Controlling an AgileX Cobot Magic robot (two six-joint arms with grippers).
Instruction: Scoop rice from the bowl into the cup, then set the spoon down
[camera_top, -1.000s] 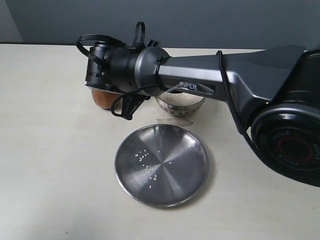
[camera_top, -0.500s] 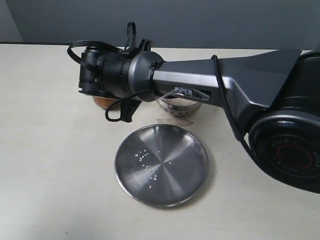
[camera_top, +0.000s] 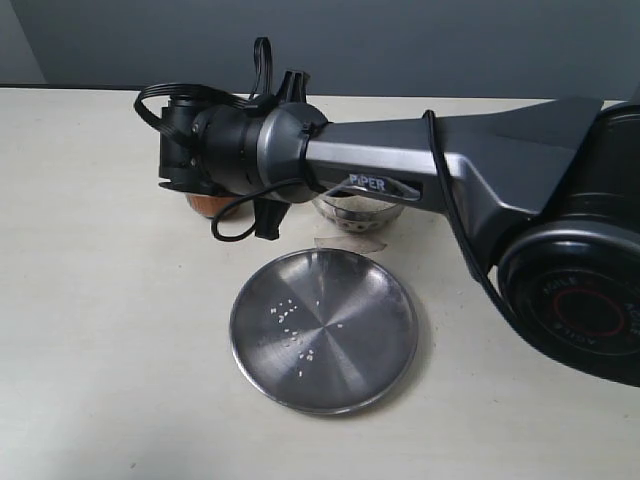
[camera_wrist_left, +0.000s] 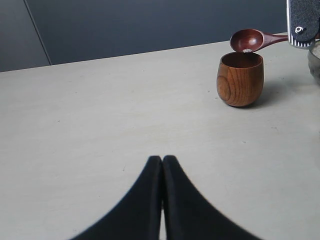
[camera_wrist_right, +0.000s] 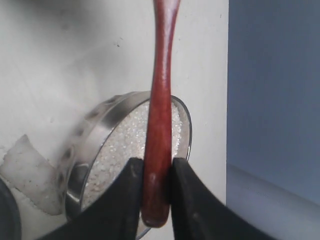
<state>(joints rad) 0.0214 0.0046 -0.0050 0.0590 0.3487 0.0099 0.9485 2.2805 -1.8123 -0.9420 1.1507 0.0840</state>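
My right gripper (camera_wrist_right: 155, 165) is shut on the end of the spoon handle (camera_wrist_right: 160, 100). In the left wrist view the spoon (camera_wrist_left: 252, 40) hangs tipped just above the brown wooden cup (camera_wrist_left: 240, 79), with a few grains of rice (camera_wrist_left: 246, 50) at its lower lip. In the exterior view the right wrist covers most of the cup (camera_top: 208, 205). The steel bowl (camera_wrist_right: 82, 150) holds a heap of rice (camera_wrist_right: 127, 145) and sits under the right arm, beside the cup (camera_top: 360, 218). My left gripper (camera_wrist_left: 162, 160) is shut on nothing, high over bare table well short of the cup.
A wide steel plate (camera_top: 380, 340) with several loose grains lies in front of the bowl. A thin pale scrap (camera_wrist_right: 27, 172) lies between bowl and plate. The right arm (camera_top: 450, 160) spans the table from the right side. A grey wall backs the table.
The right arm moved left and dipped over the cup, hiding more of it, then its wrist rolled slightly. Plate and bowl stayed put.
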